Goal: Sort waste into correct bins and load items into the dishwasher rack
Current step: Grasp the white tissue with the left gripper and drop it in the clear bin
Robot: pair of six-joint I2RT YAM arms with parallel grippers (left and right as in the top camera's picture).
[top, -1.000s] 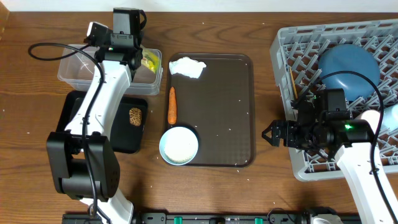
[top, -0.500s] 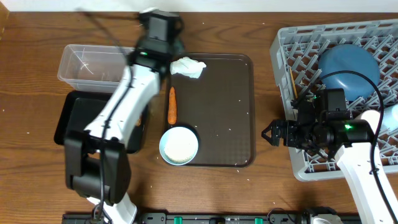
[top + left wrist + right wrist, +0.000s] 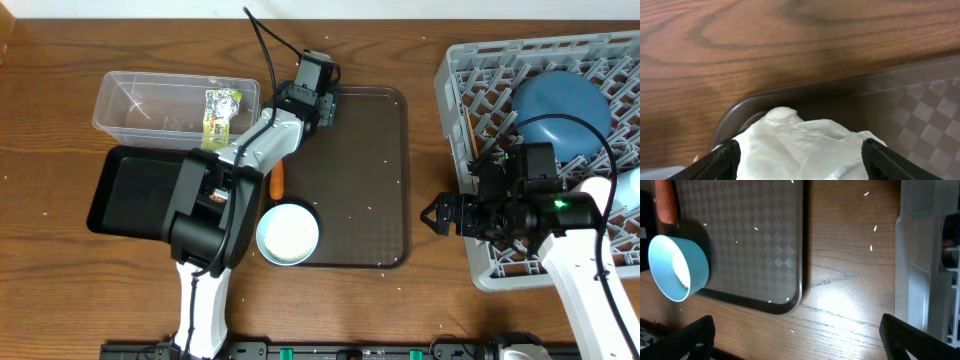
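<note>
My left gripper [image 3: 297,104] is open over the far-left corner of the dark brown serving tray [image 3: 370,180]. In the left wrist view its fingers [image 3: 800,161] straddle the crumpled white napkin [image 3: 805,142]. The yellow-green wrapper [image 3: 221,112] lies in the clear tub [image 3: 140,110]. The black tray [image 3: 135,195] lies in front of the tub. The orange carrot [image 3: 277,183] lies on the serving tray, partly under my left arm. My right gripper [image 3: 440,217] is open and empty over bare table, left of the grey rack [image 3: 470,90]. The dark blue dish [image 3: 560,110] sits in the rack.
A light blue bowl [image 3: 288,232] with white rice stands at the serving tray's near-left; it also shows in the right wrist view [image 3: 677,267]. Rice grains [image 3: 872,235] lie scattered on the table and tray. Chopsticks [image 3: 470,130] lean in the rack's left side.
My left arm swung from the clear tub to the tray's far-left corner, over the napkin. The wrapper now lies in the tub. The right arm has not moved.
</note>
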